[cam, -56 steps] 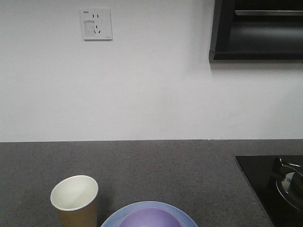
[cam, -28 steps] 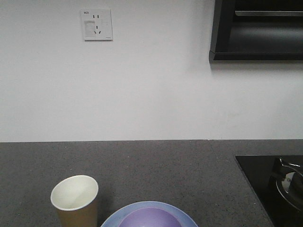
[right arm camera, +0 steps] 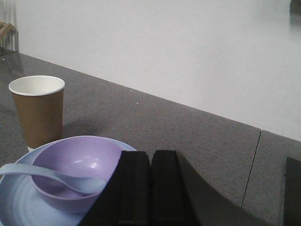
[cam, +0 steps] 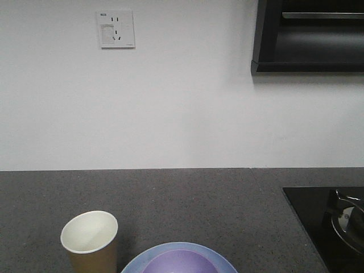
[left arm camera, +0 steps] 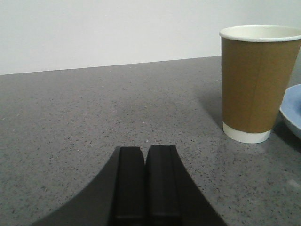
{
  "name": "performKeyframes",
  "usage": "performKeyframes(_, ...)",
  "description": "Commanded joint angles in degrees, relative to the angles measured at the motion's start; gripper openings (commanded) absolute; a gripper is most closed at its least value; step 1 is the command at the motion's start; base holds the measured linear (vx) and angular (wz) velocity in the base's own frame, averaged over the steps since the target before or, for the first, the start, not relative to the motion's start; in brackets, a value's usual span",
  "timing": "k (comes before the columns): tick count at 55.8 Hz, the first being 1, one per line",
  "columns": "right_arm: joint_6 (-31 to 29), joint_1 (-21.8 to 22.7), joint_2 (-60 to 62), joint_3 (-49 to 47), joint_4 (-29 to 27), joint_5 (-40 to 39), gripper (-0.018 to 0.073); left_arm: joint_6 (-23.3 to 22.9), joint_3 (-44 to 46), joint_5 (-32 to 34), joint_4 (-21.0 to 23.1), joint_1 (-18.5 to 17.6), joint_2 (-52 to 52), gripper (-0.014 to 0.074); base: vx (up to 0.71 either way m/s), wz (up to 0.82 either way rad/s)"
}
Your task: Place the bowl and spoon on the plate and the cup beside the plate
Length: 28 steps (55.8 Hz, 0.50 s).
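Setting: kitchen. Evidence: dark grey speckled stone surface (cam: 187, 199) running along a plain white wall (cam: 182, 108); wall socket (cam: 116, 28) above it; black hob (cam: 318, 222) set into the surface at right, with a metal-ringed burner (cam: 348, 224); dark cabinet (cam: 310, 37) overhead.

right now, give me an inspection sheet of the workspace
surface: dark grey speckled countertop, seam visible at right
job's things: bowl sits on plate; spoon lies in bowl, handle over the rim; cup upright beside plate
clutter: nothing seen
grippers: left gripper shut, empty; right gripper shut, empty
cables: nothing seen
surroundings: white wall, wall socket, dark cabinet, black cooktop at right
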<state>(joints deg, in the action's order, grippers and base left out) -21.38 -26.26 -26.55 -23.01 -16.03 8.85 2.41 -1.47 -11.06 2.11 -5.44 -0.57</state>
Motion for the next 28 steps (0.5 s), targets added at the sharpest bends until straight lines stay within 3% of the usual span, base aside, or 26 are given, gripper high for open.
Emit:
performKeyframes(1,-0.58,-0.19,-0.05,-1.63,0.16,-4.86,-0.0009,-0.03,1.47,4.45,0.42,-0.11,-0.38,-0.0006,0.00,0.00)
performKeyframes(28,-0.58,-0.19,-0.05,-1.63,0.16,-4.91,-0.0009,-0.03,1.47,4.45,0.42,-0.11,-0.38,-0.0006,0.00,0.00)
